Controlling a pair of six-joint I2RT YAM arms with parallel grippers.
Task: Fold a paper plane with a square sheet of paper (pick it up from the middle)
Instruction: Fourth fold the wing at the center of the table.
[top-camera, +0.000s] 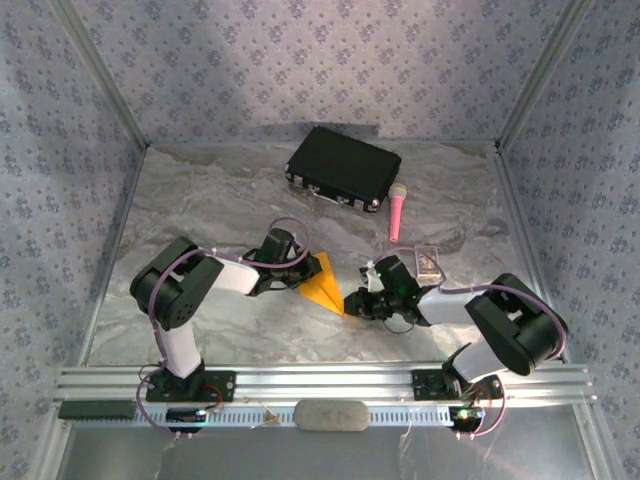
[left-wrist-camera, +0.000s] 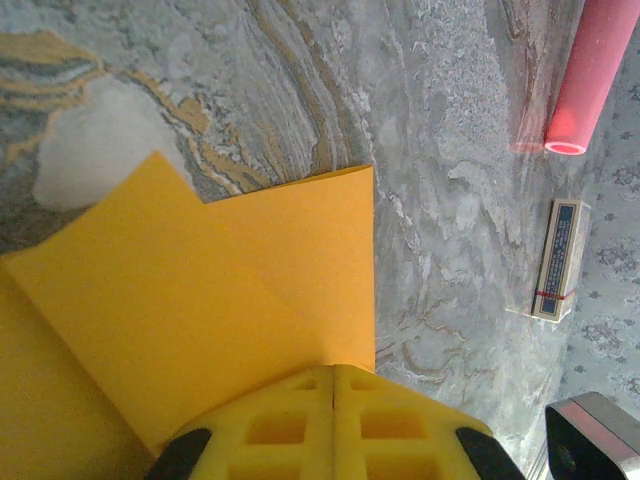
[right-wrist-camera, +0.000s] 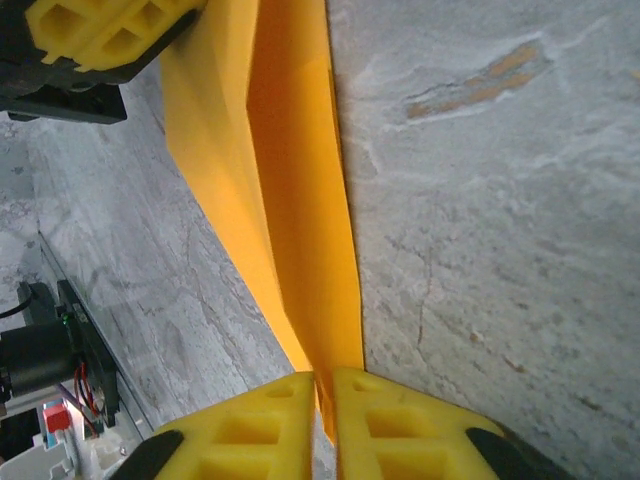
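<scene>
On my left wrist camera the sheet of paper (left-wrist-camera: 200, 300) runs off the left and bottom edges. My left gripper (left-wrist-camera: 333, 385) covers the spot where its tips meet the sheet. The pink microphone (left-wrist-camera: 585, 80) is cut by the top edge, and the small box (left-wrist-camera: 557, 262) carries print too small to read. On my right wrist camera the sheet's point vanishes inside the right gripper (right-wrist-camera: 324, 385).

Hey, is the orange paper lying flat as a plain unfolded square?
No, in the right wrist view the paper is folded over itself, with a long crease running down to a narrow point.
</scene>
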